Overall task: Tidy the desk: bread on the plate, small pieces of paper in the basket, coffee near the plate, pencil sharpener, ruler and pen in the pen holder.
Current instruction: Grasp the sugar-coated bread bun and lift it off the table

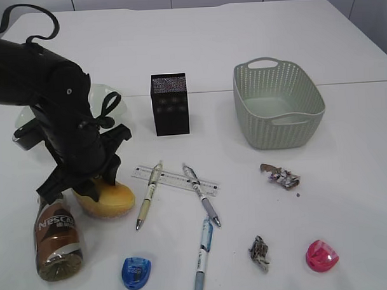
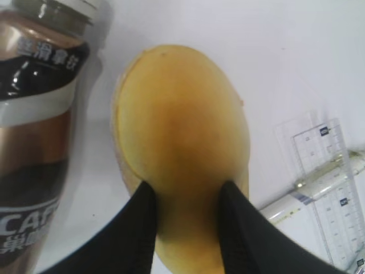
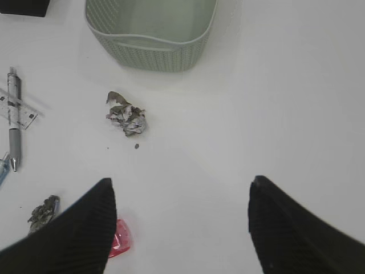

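The golden bread [image 2: 179, 131] lies on the table beside the lying coffee bottle [image 1: 57, 242]. My left gripper [image 2: 185, 188] is shut on the bread, one black finger pressed against each side. The green plate [image 1: 112, 97] shows partly behind the left arm. The right gripper [image 3: 182, 194] hangs open and empty over bare table, near the pink pencil sharpener [image 3: 120, 240]. Two paper scraps [image 3: 128, 117] [image 3: 43, 211] lie in front of the basket [image 1: 278, 104]. The clear ruler [image 1: 175, 179] lies under two pens [image 1: 149, 196] [image 1: 201, 195], in front of the black pen holder [image 1: 170, 104].
A third pen [image 1: 202, 256] and a blue sharpener [image 1: 135, 272] lie near the front edge. The left arm covers much of the plate. The right arm is out of the exterior view.
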Available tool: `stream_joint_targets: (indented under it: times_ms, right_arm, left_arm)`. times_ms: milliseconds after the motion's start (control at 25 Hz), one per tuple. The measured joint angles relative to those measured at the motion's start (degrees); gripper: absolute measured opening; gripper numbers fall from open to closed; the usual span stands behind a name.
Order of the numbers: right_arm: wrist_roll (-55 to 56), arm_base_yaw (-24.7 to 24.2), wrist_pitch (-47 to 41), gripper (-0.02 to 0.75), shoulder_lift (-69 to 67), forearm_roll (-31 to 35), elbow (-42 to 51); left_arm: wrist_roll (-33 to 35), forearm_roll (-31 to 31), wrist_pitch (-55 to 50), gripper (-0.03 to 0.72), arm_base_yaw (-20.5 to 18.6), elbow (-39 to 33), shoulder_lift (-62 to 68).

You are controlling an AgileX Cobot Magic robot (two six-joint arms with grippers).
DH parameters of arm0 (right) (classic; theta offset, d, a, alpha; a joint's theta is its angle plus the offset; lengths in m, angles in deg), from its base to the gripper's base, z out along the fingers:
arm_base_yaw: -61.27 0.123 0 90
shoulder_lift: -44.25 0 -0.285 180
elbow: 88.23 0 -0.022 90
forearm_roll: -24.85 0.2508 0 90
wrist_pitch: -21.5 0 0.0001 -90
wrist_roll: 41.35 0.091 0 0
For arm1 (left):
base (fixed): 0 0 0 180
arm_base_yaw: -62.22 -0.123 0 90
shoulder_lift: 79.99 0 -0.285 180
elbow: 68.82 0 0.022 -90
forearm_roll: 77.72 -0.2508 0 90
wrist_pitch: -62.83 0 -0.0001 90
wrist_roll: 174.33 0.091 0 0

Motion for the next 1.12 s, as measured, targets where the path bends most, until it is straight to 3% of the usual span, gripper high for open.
stream_joint_targets:
  times_ms: [600,800,1120]
  right_arm:
    - [0.0,0.0,0.09,0.529,0.0,0.0,0.0]
    - [0.0,0.0,0.09,0.529,0.0,0.0,0.0]
    - [0.0,0.0,0.09,0.529,0.0,0.0,0.0]
  left_arm:
    - [0.0,4.05,0.06,0.232,0.0,0.08,-1.51]
    - [0.0,1.67,0.59,0.232,0.0,0.08,-5.39]
    - [11.34,-4.76,4.58,0.232,-1.41,0.08,-10.2]
